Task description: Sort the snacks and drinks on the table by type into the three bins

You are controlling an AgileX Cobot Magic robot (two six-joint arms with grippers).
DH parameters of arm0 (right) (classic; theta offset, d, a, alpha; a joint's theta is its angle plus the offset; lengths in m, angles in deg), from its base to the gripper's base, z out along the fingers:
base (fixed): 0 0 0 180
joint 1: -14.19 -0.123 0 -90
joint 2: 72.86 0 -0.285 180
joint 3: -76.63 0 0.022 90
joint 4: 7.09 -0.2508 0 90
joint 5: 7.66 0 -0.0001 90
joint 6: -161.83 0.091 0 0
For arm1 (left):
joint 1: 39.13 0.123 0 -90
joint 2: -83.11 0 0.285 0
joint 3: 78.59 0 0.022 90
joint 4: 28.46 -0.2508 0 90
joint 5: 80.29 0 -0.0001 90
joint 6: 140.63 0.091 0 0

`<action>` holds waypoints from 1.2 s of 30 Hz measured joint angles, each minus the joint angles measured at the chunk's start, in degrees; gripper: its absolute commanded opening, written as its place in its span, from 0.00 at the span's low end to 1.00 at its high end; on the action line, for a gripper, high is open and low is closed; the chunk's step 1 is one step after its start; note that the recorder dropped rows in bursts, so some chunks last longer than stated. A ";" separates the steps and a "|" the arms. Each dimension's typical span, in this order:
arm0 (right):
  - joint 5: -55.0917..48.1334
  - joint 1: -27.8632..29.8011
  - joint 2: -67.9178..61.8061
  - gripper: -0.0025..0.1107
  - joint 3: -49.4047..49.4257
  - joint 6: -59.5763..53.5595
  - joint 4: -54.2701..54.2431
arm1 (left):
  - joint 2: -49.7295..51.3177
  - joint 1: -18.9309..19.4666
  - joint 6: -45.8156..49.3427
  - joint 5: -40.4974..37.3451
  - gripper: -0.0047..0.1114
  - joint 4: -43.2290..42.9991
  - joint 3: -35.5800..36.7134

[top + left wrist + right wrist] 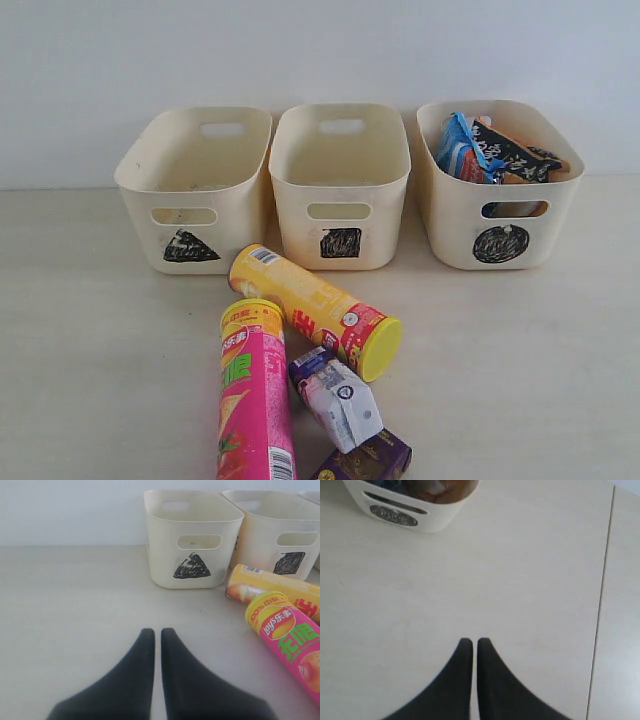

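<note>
The yellow tube (315,310) and the pink tube (253,395) lie on the table (90,350) in front of the bins. Beside them lie the white-and-purple carton (340,400) and the dark purple carton (365,462). The blue bag (462,148) and orange bag (520,165) sit in the circle bin (500,215). The triangle bin (195,190) and square bin (340,190) look bare inside. My left gripper (157,631) is shut and holds nothing, left of the pink tube (287,640) and yellow tube (272,587). My right gripper (471,641) is shut over bare table, away from the circle bin (410,510). Neither gripper shows in the exterior view.
A pale wall (320,50) stands right behind the bins. In the right wrist view a thin dark seam (602,580) runs across the table surface beside my gripper.
</note>
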 measured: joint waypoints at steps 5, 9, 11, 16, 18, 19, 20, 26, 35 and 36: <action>0.00 0.00 5.74 0.02 7.01 3.02 0.25 | 0.00 0.00 0.00 0.00 0.07 0.00 0.00; 1.08 0.00 9.76 0.02 13.12 5.02 0.25 | 0.00 0.00 0.00 0.00 0.07 0.00 0.00; 2.23 0.00 11.59 0.02 16.61 5.76 -0.65 | 0.00 0.00 0.00 0.00 0.07 0.00 0.00; 6.92 0.00 15.90 0.02 24.83 6.41 -6.00 | 0.00 0.00 0.00 0.00 0.07 0.00 0.00; 9.73 0.00 17.73 0.02 27.68 6.05 -8.70 | 0.00 0.00 0.00 0.00 0.07 0.00 0.00; 11.29 0.00 18.78 0.02 29.22 5.81 -10.12 | 0.00 0.00 0.00 0.00 0.07 0.00 0.00; 12.55 0.00 19.58 0.02 30.40 5.81 -10.89 | 0.00 0.00 0.00 0.00 0.07 0.00 0.00; 17.62 0.00 24.43 0.02 35.90 5.81 -13.64 | 0.00 0.00 0.00 0.00 0.07 0.00 0.00; 19.00 0.00 25.32 0.02 36.31 5.81 -13.86 | 0.00 0.00 0.00 0.00 0.07 0.00 0.00; 19.00 0.00 25.32 0.02 36.31 5.81 -13.86 | 0.00 0.00 0.00 0.00 0.07 0.00 0.00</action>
